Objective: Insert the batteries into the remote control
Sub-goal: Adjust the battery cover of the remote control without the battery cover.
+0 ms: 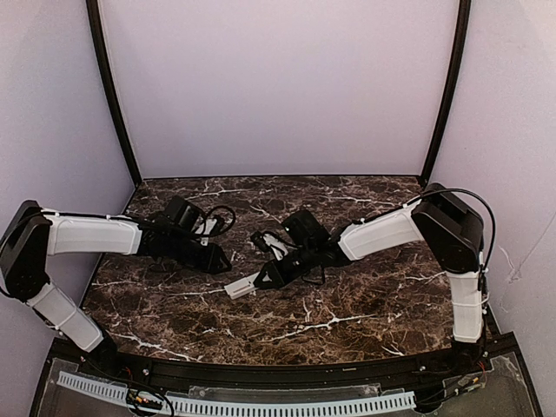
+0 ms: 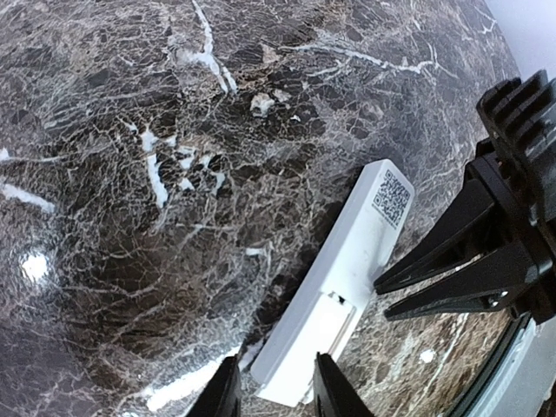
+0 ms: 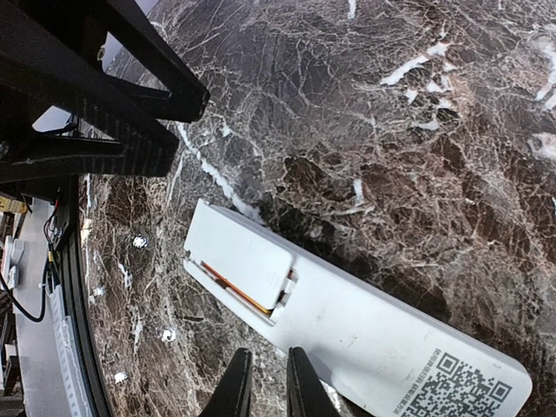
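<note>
**Remote control (image 1: 244, 285) lying slantwise on the marble, a gripper at its end and another at its edge**

We are looking at the remote control lying flat on the dark marble table (image 1: 365, 304), between the two arms. From above, its long axis is running on a diagonal, from near-left to far-right. The end carrying the battery cover (image 3: 246, 256) is pointing toward the left arm, and the end carrying the square code label (image 3: 456, 388) is pointing toward the right arm. The cover is sitting slightly ajar along one long edge. In that slit we are seeing the orange-red side of a battery (image 3: 238, 289) lying lengthwise in the slot.

Two sets of black fingers are crowding the remote. The left gripper (image 2: 276, 373) is hanging at the cover end, its fingers standing apart with the remote's corner showing in the gap; we cannot tell whether either finger is touching the plastic. The right gripper (image 3: 268, 353) is sitting at the remote's long edge, about level with the inner end of the cover. Its fingers are drawn nearly together, with only a slit of marble showing between them. Whether their tips are touching the edge, we cannot tell.

A black cable (image 1: 228, 215) is looping over the left wrist. Well behind, two black frame posts (image 1: 113, 95) are framing the pale backdrop (image 1: 278, 87).
</note>
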Available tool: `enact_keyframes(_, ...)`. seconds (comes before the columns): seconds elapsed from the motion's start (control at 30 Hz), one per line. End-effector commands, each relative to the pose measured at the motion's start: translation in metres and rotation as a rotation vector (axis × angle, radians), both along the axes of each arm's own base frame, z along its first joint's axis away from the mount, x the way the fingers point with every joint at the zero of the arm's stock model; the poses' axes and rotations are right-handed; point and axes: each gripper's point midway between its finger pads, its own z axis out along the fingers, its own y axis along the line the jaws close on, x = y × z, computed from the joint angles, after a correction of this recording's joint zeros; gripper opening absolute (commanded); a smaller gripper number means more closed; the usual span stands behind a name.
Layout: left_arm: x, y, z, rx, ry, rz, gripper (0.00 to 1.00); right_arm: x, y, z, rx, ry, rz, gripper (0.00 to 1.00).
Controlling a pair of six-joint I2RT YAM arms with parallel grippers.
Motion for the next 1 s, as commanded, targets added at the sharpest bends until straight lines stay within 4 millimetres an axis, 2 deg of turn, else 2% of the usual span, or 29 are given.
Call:
enact_keyframes(0.0,0.005,0.004,-0.005,0.055,-0.023,-0.037,0.29,0.000,-0.004,-0.011,-0.026,0.007,-0.019,0.14)
enact_keyframes(0.27,0.004,-0.002,-0.014,0.105,-0.031,-0.081,0.21,0.001,-0.005,-0.013,-0.029,0.012,-0.028,0.14)
enact_keyframes(0.97,-0.007,-0.015,-0.034,0.191,-0.023,-0.158,0.17,0.003,-0.009,-0.017,-0.034,0.024,-0.046,0.13)
